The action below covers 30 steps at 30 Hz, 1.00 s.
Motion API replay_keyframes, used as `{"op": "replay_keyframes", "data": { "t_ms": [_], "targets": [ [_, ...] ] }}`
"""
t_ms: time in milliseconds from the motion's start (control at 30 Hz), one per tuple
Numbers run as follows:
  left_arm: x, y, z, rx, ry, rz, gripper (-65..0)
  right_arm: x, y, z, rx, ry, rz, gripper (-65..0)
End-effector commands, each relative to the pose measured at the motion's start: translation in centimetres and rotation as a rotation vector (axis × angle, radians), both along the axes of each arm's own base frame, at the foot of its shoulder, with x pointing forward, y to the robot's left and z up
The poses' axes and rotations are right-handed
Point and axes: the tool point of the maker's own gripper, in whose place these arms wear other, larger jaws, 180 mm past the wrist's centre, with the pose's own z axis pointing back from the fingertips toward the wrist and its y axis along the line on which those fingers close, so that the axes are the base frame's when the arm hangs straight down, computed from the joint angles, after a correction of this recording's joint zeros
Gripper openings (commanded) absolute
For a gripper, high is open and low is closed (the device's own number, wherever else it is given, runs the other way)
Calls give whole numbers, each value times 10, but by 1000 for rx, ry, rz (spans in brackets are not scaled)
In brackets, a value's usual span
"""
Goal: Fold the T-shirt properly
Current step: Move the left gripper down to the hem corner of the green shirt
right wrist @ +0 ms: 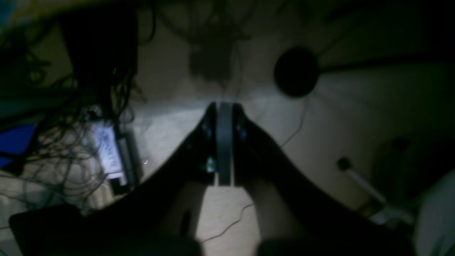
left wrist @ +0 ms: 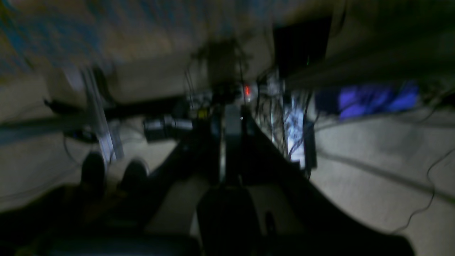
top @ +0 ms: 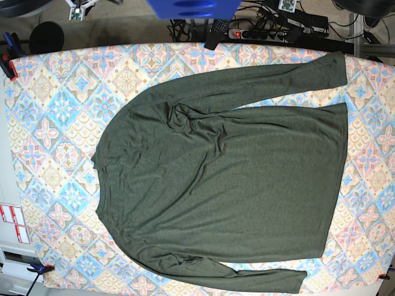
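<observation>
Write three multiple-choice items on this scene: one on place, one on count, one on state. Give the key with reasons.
1. Where does the T-shirt lie?
A. spread on the patterned table cover
B. hanging off a chair
C. in a basket

2. How many garments are in view?
A. one
B. two
C. three

3. How are the right tool's jaws?
A. wide open
B. shut, holding nothing
C. clamped on cloth

Key: A, the base view shows it flat on the cover; A, only the olive shirt appears; B, the pads meet, with no fabric between them.
</observation>
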Motion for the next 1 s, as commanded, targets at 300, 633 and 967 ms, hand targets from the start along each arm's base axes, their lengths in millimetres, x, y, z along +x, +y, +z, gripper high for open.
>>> {"op": "replay_keyframes", "data": {
  "t_ms": [300, 633, 967],
  "targets": [
    [40, 14, 53, -58, -158, 141, -650, 57, 1, 72, -53, -130, 69, -650],
    [81, 70, 76, -122, -308, 429, -513, 78, 10, 88, -41, -135, 77, -650],
    [118, 90, 68, -305, -281, 657, -489, 79, 34, 79, 16, -122, 107, -650]
  ]
}}
